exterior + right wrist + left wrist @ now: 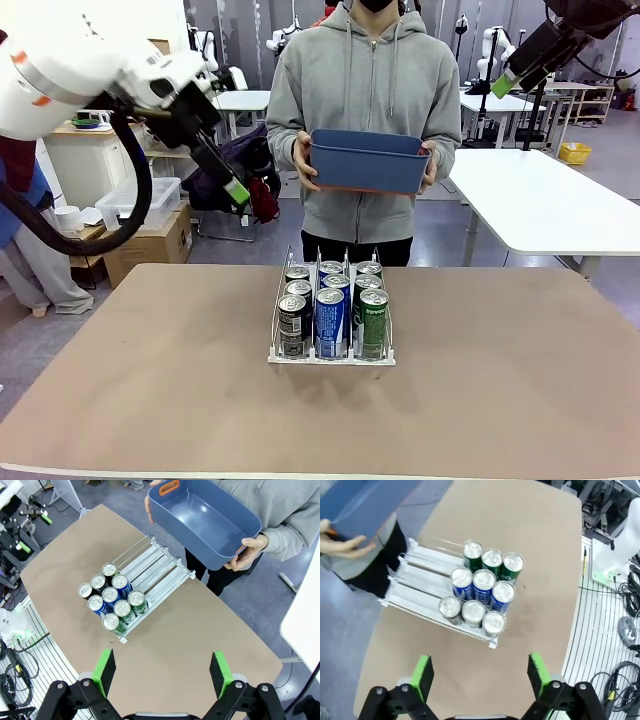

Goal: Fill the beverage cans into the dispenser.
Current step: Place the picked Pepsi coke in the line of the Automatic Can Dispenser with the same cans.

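The dispenser [332, 357] stands in the middle of the tan table, a clear rack with three lanes. Several beverage cans [331, 308] fill its near end: black ones in the left lane, blue-and-white in the middle, green on the right. Seen from above, the cans [482, 592] [112, 602] cluster at one end of the dispenser [417, 572] [155, 567], and the far parts of the lanes are bare. My left gripper [238, 192] [480, 675] hangs open high above the table's left side. My right gripper [505, 83] [162, 666] is open, raised at the upper right.
A person in a grey hoodie stands at the far edge of the table, holding an empty blue bin [368, 160] [205, 517] [365, 500] in both hands at chest height. Bare tabletop [150, 390] surrounds the rack. White tables stand behind on the right.
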You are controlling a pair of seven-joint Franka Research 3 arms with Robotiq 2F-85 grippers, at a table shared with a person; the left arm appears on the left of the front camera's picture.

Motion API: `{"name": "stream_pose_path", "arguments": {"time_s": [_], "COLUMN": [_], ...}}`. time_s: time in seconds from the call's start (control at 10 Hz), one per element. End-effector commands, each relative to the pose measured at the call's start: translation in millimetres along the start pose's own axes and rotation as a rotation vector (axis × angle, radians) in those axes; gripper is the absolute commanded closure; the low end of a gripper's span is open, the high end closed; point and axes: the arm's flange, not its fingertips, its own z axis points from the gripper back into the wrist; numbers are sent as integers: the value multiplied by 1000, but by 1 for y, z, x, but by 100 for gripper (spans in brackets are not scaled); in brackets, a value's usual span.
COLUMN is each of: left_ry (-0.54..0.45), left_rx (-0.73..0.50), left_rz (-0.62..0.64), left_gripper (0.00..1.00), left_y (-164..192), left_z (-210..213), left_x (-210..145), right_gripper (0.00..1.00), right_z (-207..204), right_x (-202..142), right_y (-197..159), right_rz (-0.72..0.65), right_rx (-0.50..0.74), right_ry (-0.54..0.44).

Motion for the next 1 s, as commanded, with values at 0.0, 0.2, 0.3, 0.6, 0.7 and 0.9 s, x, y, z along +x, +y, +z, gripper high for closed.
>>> {"name": "stream_pose_path", "arguments": {"time_s": [0.0,0.2,0.3,0.6,0.7,0.9], "left_ry": [1,7,20,25,26,66], "left_rx": [74,133,144,194,212,241], "left_rz": [-19,-55,-76,-121,-117,-180], "left_gripper": [0,0,0,0,0,0], "left_y": [8,3,-5,-12,-18,-19], "left_z": [44,79,94,116,117,115], "left_x": [5,18,23,36,39,40], "right_gripper": [0,0,0,0,0,0], "right_z": [0,0,0,0,0,0], "right_x": [-1,-1,-1,-1,-1,-1], "right_y": [0,0,0,0,0,0], "right_rz": [7,7,7,7,7,7], "right_rx": [20,20,20,20,20,20], "right_ry": [-8,-8,-8,-8,-8,-8]}}
